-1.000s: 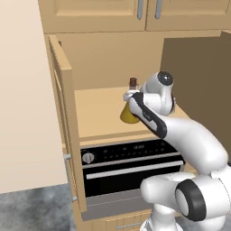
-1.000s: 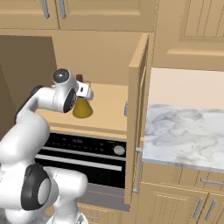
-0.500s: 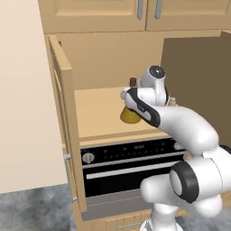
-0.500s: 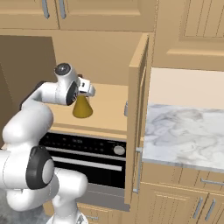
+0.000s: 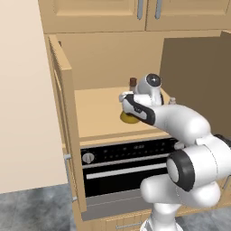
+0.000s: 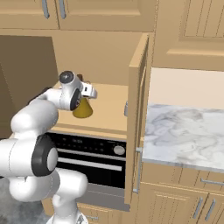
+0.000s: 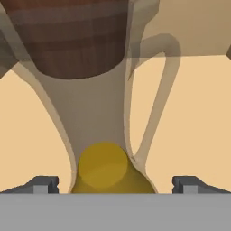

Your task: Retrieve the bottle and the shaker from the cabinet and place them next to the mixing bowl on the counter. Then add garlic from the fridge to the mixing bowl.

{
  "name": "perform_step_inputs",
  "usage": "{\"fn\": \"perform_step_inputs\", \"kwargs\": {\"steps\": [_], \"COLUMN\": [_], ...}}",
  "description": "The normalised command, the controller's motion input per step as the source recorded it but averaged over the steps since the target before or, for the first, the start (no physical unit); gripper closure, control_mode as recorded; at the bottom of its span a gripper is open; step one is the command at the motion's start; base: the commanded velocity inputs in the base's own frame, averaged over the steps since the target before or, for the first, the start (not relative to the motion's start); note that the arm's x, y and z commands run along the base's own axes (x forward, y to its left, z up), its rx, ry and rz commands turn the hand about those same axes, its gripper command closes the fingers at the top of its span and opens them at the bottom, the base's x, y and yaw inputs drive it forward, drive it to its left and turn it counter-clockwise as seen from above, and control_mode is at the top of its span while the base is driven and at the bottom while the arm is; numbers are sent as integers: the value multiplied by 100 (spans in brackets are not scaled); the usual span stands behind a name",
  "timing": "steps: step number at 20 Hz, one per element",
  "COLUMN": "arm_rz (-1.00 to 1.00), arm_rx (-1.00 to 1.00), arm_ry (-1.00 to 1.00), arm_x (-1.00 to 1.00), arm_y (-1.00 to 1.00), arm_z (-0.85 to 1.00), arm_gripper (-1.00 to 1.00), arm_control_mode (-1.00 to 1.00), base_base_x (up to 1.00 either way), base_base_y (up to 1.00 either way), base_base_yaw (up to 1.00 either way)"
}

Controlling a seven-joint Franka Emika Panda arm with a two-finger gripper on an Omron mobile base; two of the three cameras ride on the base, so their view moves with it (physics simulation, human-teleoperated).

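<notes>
White arm bent forward at shoulder height, wrist turned sideways, tool (image 7: 113, 184) with fingertips (image 7: 43, 184) spread wide

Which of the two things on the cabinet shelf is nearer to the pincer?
The bottle, clear with yellow liquid and a brown cork: it stands between the open pincer fingertips. The small shaker stands apart, behind the arm.
</notes>
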Motion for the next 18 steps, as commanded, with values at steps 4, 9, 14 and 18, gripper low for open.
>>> {"fn": "perform_step_inputs", "kwargs": {"steps": [4,9,14,18], "arm_rz": [0,0,0,0], "arm_rx": [0,-1,-2,0], "arm_ry": [0,1,4,-1], "arm_x": [24,19,6,0], "arm_y": [0,0,0,0], "arm_z": [0,1,3,0], "arm_gripper": [-100,-100,-100,-100], "arm_control_mode": [-100,-100,-100,-100], "base_base_x": [0,0,0,0], "base_base_y": [0,0,0,0], "base_base_yaw": [0,0,0,0]}}
